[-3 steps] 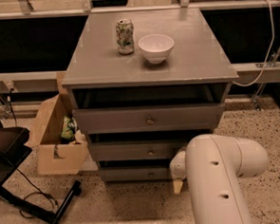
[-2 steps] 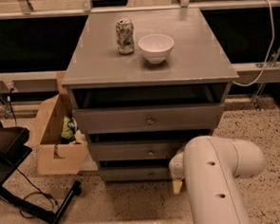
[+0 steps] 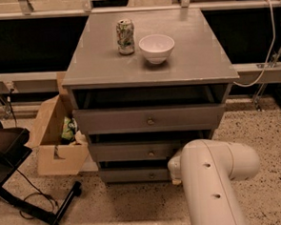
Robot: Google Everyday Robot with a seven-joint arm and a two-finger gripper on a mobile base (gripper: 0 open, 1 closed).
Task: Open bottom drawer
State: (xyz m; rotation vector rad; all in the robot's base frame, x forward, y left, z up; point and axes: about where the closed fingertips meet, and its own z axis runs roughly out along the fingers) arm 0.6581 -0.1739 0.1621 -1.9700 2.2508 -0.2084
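— Bottom drawer (image 3: 130, 175), camera view: where?
— Lowest of three grey fronts under the tabletop (image 3: 195, 63), about 6 o'clock from frame centre. Flat front, small round knob (image 3: 152, 175) mid-front. It sits set back beneath the middle drawer (image 3: 124, 151); none of its inside shows.
— Pincer?
— Pincer (image 3: 175, 180) at 3 o'clock of that knob, close against the right end of the bottom front. Nearly all of it is hidden behind the white arm (image 3: 214, 186), which rises from the 5 o'clock edge of the frame. It stands half open; cannot tell whether it has hold of anything. Contact with the drawer: cannot tell.
— Drawers above?
— Top drawer (image 3: 112, 120) stands furthest forward, with a dark gap between it and the tabletop. Each has one central knob.
— On the tabletop?
— Green-patterned can (image 3: 125, 36), upright, toward 12 o'clock. White bowl (image 3: 156, 47), upright, just beside the can at its 4 o'clock, not touching.
— Floor (image 3: 255, 121)?
— Speckled. Open cardboard box (image 3: 51, 147) at 9 o'clock of the drawers, close against that side, something green inside. Black stand legs (image 3: 56, 212) at 8 o'clock.
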